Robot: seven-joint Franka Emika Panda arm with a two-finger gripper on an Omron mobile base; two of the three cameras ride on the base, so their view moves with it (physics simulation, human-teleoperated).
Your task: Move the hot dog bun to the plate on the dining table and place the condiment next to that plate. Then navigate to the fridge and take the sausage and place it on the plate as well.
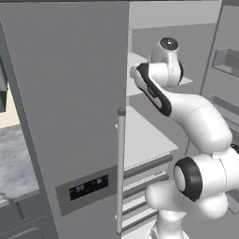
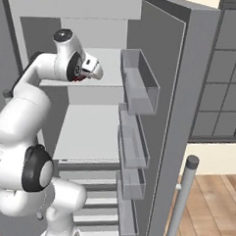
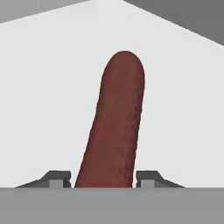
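Nearest the hand camera, one sausage [image 3: 114,127] lay on a white fridge shelf [image 3: 48,87], its near end between the two dark fingertips [image 3: 57,178] of the gripper [image 3: 103,179], which looked clenched on it. By my judgement the fridge leg was under way: the grasp seemed made, while lifting out and carrying to the plate remained. One arm reached into one open fridge [image 2: 160,93].

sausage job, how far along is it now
Done so far: the base stands at the open fridge and the arm reaches onto its upper shelf. In hand: the gripper has its fingertips close on both sides of the sausage, apparently gripping it. Left: lift it out and carry it to the plate. Bun and condiment steps can't be judged here.
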